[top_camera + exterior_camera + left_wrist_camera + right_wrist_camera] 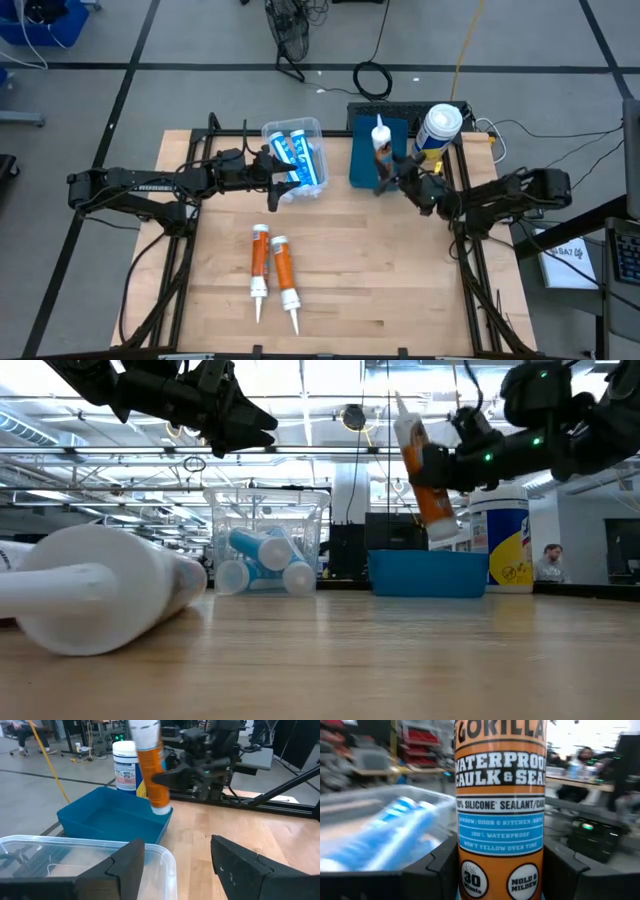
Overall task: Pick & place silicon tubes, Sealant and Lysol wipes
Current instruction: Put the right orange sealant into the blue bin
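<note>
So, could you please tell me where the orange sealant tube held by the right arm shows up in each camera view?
High view: orange sealant tube stands over the blue bin, upper centre-right, in the right end effector.
Low view: tube tilts above the bin, right of centre.
Left wrist view: tube hangs at top centre over the bin.
Right wrist view: tube fills the centre.
Shared landmark: the blue bin, hidden in the right wrist view.

A gripper (432, 465) holds an orange tube (420, 470) tilted above the blue bin (428, 574); the wipes canister (510, 545) stands just behind it, and blue tubes (265, 558) lie in the clear bin (268, 510)
</note>
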You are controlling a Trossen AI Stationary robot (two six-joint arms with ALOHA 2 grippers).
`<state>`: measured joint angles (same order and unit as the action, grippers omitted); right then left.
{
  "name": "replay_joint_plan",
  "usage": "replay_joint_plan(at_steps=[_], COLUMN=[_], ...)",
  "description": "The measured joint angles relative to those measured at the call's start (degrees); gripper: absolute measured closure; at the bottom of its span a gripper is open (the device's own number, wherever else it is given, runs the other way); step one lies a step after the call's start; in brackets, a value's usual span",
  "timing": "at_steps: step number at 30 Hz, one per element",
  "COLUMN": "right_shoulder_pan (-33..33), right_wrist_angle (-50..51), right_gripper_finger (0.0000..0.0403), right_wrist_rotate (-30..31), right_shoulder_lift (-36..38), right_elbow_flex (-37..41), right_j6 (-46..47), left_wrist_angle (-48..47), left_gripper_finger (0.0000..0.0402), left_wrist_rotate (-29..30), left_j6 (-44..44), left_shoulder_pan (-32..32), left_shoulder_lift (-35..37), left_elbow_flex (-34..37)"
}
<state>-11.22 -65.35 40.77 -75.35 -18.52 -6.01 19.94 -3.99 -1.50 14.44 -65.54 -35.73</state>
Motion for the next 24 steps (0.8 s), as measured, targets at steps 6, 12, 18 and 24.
replay_joint_plan(at_steps=[6, 12, 18, 24], right_shoulder_pan=[-6.0, -6.3, -4.6, -0.8], right_wrist_angle=[6.1, 6.6, 6.2, 6.0], right_gripper_finger=[0.0206, 0.0207, 0.0207, 0.0207], right_wrist_rotate=[-0.1, -0.5, -0.4, 1.7], right_shoulder_lift=[-1.1, -5.1, -7.0, -6.6], right_elbow_flex=[-0.1, -0.1, -0.1, -0.1], right_j6=[5.9, 10.3, 15.3, 15.8], left_wrist_angle=[0.0, 0.0, 0.0, 0.0], left_gripper_finger=[0.0178, 0.0172, 0.0178, 0.0172], left_wrist_rotate=[0.0, 0.0, 0.0, 0.0], left_j6=[0.0, 0.0, 0.0, 0.0], left_shoulder_pan=[0.0, 0.0, 0.0, 0.0], left_shoulder_lift=[0.0, 0.0, 0.0, 0.0], left_elbow_flex=[0.0, 0.0, 0.0, 0.0])
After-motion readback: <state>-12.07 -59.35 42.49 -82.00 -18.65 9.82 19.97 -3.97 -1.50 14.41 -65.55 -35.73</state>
